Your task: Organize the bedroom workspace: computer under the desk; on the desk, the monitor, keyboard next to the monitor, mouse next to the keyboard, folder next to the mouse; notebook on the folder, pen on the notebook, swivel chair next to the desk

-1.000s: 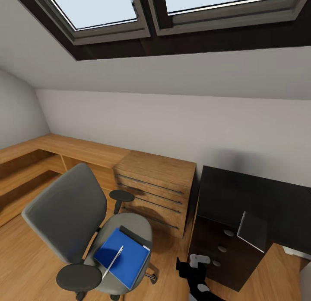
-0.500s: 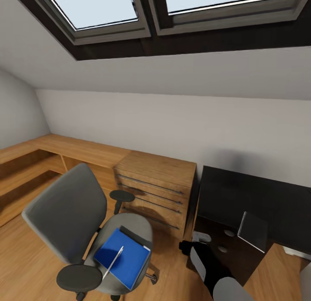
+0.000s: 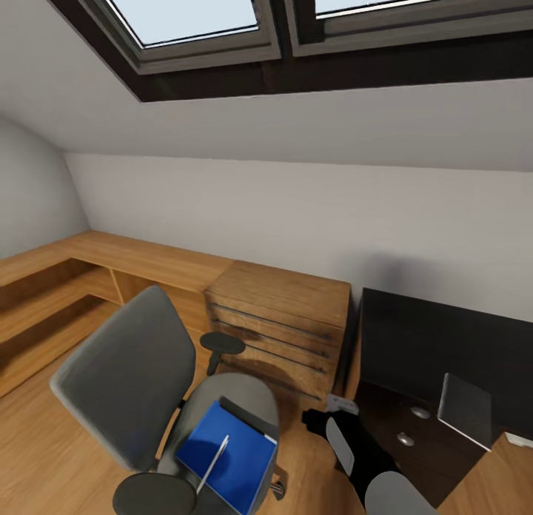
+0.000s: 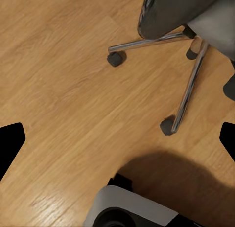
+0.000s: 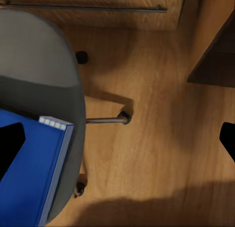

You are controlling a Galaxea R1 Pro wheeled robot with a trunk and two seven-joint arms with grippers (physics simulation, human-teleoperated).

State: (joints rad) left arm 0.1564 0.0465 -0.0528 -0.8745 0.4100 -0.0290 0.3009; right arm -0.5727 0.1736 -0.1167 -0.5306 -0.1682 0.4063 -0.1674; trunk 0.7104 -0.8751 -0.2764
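Though close to the chair (image 3: 141, 374), grips nothing: right gripper (image 5: 117, 141) spread wide, its fingertips (image 5: 10, 144) far apart above the wooden floor (image 5: 147, 153), just beside the seat's edge. On that grey seat, the blue folder (image 3: 244, 463), lying flat, with the silvery pen (image 3: 215, 462) resting across it. Along the folder's far edge, a thin dark strip, too unclear to name. Left gripper (image 4: 117, 141) also spread wide and empty, above the floor near the chair's chrome base (image 4: 188, 90) and its castors. Right of the chair, against the wall, a light wooden cabinet (image 3: 281, 326) with drawers. Just beside that, the black desk (image 3: 422, 337), with silver knobs (image 3: 420, 412) on its drawer fronts. At the desk's near edge, a thin grey panel (image 3: 465, 408), not clear enough to name. Overhead, skylights (image 3: 192, 12).
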